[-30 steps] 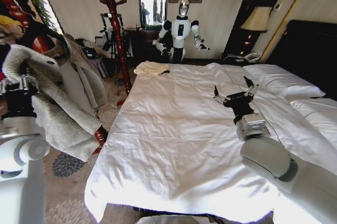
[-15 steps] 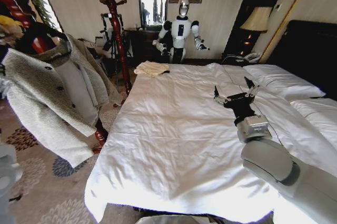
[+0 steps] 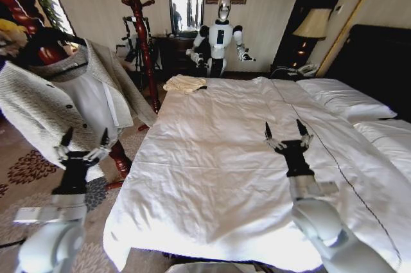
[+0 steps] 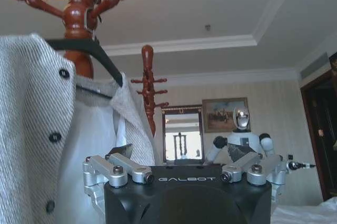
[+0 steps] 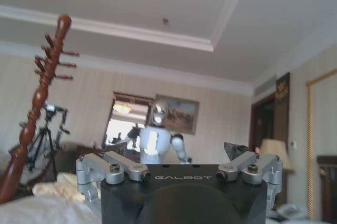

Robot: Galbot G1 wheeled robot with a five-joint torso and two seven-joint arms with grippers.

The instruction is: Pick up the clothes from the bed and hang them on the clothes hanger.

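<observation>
The clothes, a grey-beige knit jacket [image 3: 38, 103] with white lining, hang on the black clothes hanger [image 3: 48, 38] at the left, beside the bed [image 3: 212, 176]. My left gripper [image 3: 83, 139] is open just in front of and below the jacket, fingers pointing up, holding nothing. In the left wrist view the jacket [image 4: 31, 129] drapes from the hanger [image 4: 92, 50], which hooks on a wooden pole [image 4: 79, 8], beyond my open left gripper [image 4: 181, 153]. My right gripper [image 3: 286, 133] is open over the white duvet, fingers up; it [image 5: 176, 148] is empty.
A small cream folded cloth [image 3: 184, 83] lies at the bed's far left corner. A second reddish wooden coat stand [image 3: 138, 29] rises beside the bed. Another white robot [image 3: 221, 35] stands past the foot of the bed. Pillows [image 3: 347, 103] and a lamp [image 3: 313, 24] sit at the right.
My left arm has let go of the jacket and dropped low in front of it, gripper open. The jacket now hangs free on the hanger. My right gripper turned upright and drew nearer.
</observation>
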